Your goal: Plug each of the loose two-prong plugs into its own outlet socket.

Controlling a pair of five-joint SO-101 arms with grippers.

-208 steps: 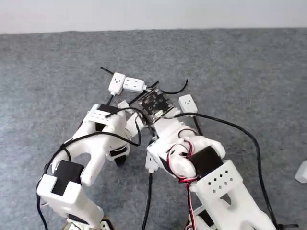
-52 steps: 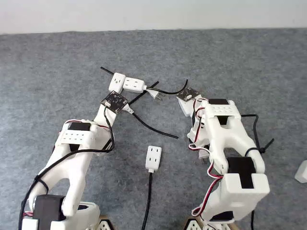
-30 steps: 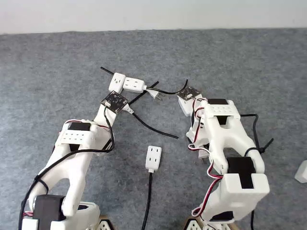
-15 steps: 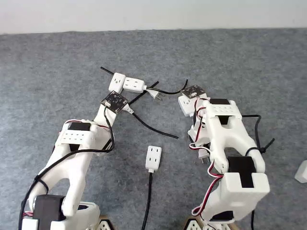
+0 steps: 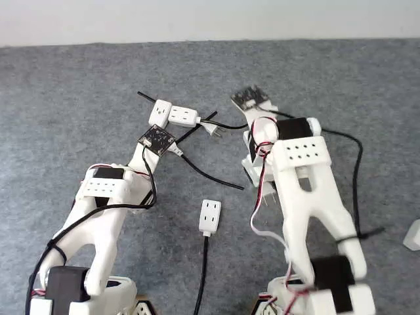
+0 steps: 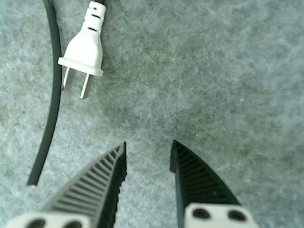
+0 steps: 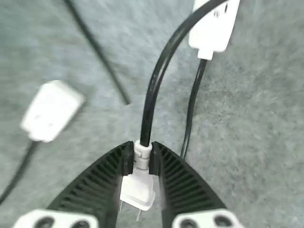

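where right jaws meet, plug (image 7: 137, 189) sits pinched.

Left gripper (image 6: 148, 145) hangs with jaws parted; right gripper (image 7: 141, 145), seemingly aloft, has jaws clamped on plug (image 7: 137, 190).

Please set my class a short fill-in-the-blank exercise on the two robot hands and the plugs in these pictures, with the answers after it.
1. The right hand grips a white plug whose cord is ___ in colour.
2. The left hand is ___, with nothing between its fingers.
3. The loose plug lying on the carpet near the left hand has ___ prongs.

Missing words: black; open; two.
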